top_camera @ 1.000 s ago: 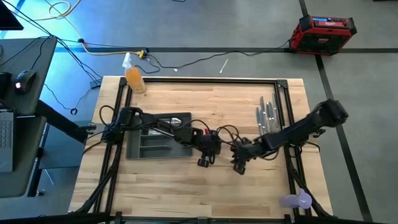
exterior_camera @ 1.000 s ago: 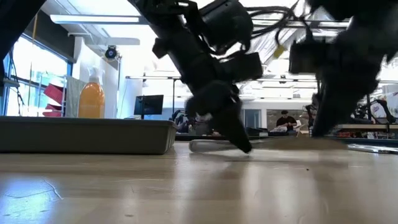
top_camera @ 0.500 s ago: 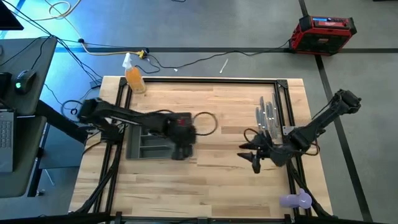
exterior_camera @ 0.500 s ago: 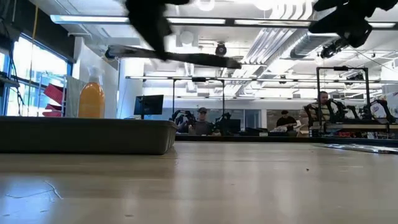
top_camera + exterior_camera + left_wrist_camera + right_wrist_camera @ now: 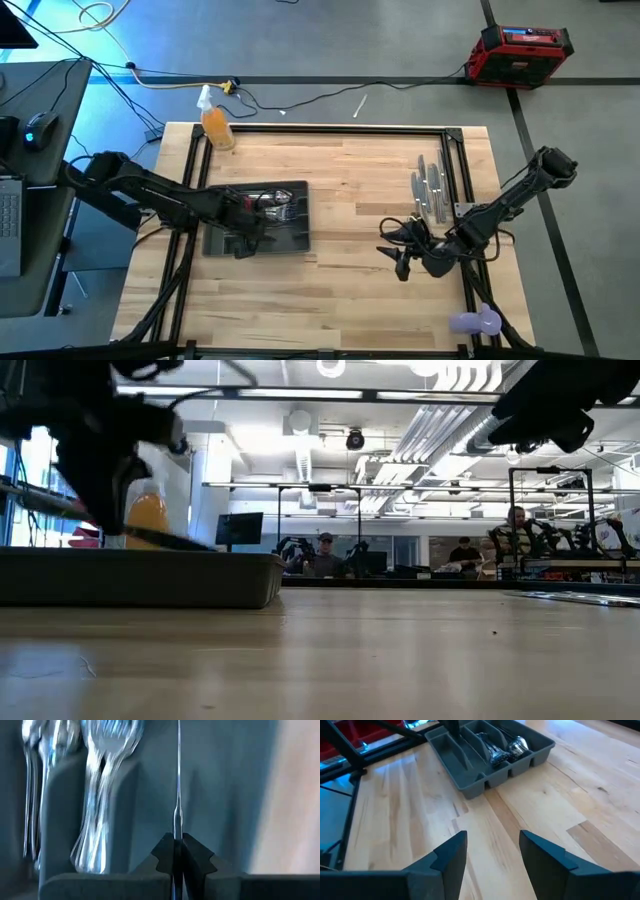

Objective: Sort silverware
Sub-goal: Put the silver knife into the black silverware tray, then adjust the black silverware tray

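Left end effector [image 5: 174,857] clamped shut on a table knife [image 5: 178,785] — blade edge-on, poised over an empty compartment of the grey cutlery tray [image 5: 218,243]. Forks [image 5: 102,795] lay in the neighbouring slot, more silverware beyond. Right end effector [image 5: 492,852] hung with fingers apart, gripping nothing, above bare worktop [image 5: 340,180] — near a row of knives [image 5: 430,185] still lying by the right edge.
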Controlling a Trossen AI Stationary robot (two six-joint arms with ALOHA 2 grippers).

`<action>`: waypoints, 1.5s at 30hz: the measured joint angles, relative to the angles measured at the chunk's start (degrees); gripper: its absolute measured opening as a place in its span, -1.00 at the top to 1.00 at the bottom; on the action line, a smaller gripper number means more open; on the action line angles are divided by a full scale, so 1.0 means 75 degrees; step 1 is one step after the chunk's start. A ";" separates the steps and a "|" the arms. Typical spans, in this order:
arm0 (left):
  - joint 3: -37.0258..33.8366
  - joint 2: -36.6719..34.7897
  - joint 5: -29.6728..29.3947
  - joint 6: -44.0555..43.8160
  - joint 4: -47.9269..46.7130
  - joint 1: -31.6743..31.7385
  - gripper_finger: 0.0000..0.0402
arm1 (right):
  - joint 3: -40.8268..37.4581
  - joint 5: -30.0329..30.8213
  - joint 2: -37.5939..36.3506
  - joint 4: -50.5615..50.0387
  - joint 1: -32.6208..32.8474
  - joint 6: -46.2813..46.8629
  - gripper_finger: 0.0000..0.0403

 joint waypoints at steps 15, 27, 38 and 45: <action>-0.1408 -0.0031 -0.0384 0.1168 0.2260 0.0217 0.94 | 0.0006 -0.0220 -0.0002 0.0244 -0.0154 0.0003 0.16; -0.1319 -0.0034 -0.0663 0.1507 0.1539 0.0211 0.31 | 0.0009 -0.0522 0.0072 0.0274 -0.0184 0.0003 0.16; -0.1218 -0.0623 -0.1564 0.0817 0.0974 -0.0189 0.20 | 0.0191 -0.2372 0.3066 0.2607 -0.2188 -0.0598 0.27; -0.1218 -0.1013 -0.1385 0.0177 0.0540 -0.0418 0.20 | 0.2306 -0.3300 0.5307 0.2288 -0.3440 -0.1546 0.41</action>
